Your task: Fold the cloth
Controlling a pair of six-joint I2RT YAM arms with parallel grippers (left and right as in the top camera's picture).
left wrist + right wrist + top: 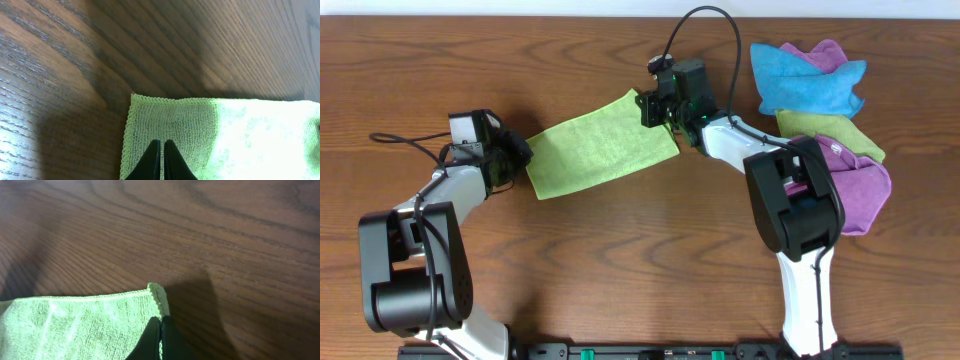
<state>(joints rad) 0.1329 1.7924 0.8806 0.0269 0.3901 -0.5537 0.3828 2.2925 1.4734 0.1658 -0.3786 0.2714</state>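
1. The cloth, lime-green and finely ribbed, lay spread flat on the desk. It sat in the far half, a little left of the middle. It lay aslant, with its right end nearer the far edge than its left end.
2. The left pincer was above the cloth at the cloth's left edge. In the left wrist view its two dark fingers were drawn together with only a hairline gap. Their tips were above the fabric just inside the hemmed border.
3. The right pincer met the cloth at its far right corner. In the right wrist view its fingers were pinched together on that corner. A sliver of green showed between them, and the tip of the corner curled slightly upward just beyond the fingertips.
4. Between the two pincers the cloth rested on the wood, with no fold visible from overhead.
5. A pile of other cloths lay toward the desk's far right corner, apart from the lime cloth. It held a blue cloth, an olive-green cloth and purple cloths. The right arm covered part of the pile.
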